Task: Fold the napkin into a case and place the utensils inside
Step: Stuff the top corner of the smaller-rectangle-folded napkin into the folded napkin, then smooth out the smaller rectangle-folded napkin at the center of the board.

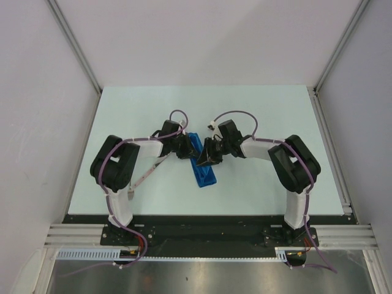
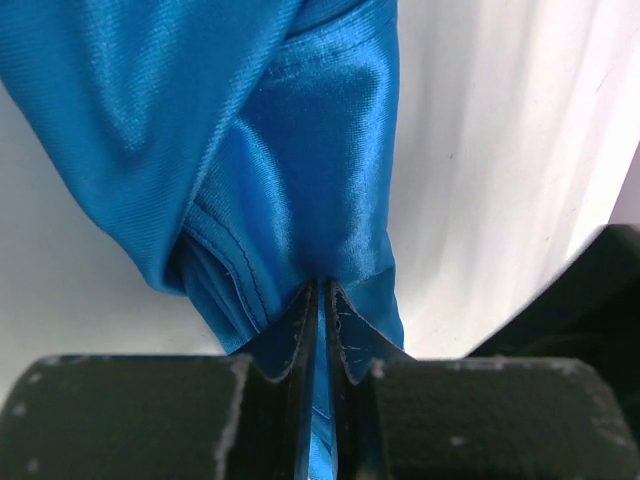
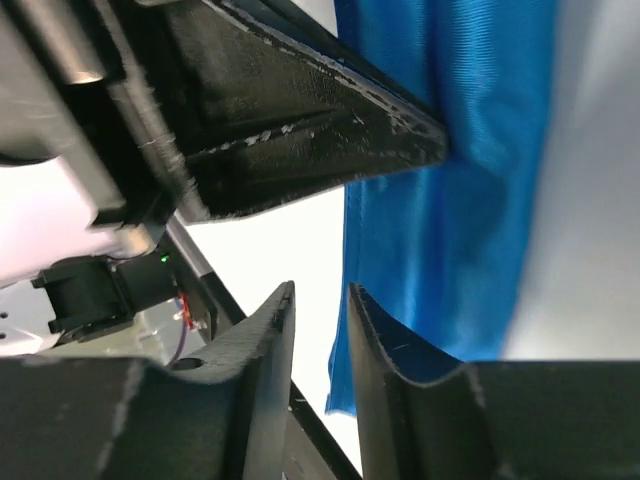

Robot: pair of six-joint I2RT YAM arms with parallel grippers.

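Observation:
The napkin (image 1: 204, 169) lies mid-table as a narrow royal-blue oblong, running from far to near. My left gripper (image 1: 185, 149) sits at its far end. In the left wrist view that gripper (image 2: 322, 293) is shut on a bunched fold of the blue cloth (image 2: 300, 150), which rises from between the fingertips. My right gripper (image 1: 209, 158) hovers at the napkin's right side. In the right wrist view its jaws (image 3: 320, 297) stand slightly apart with white table and the cloth's edge between them, and the cloth (image 3: 470, 200) hangs just beside one finger. A long, thin utensil lies on the table left of the napkin.
The white table (image 1: 263, 116) is enclosed by pale walls on three sides, with a black strip (image 1: 202, 218) along its near edge. A black finger of the left gripper (image 3: 300, 110) crosses the top of the right wrist view, close above the right jaws.

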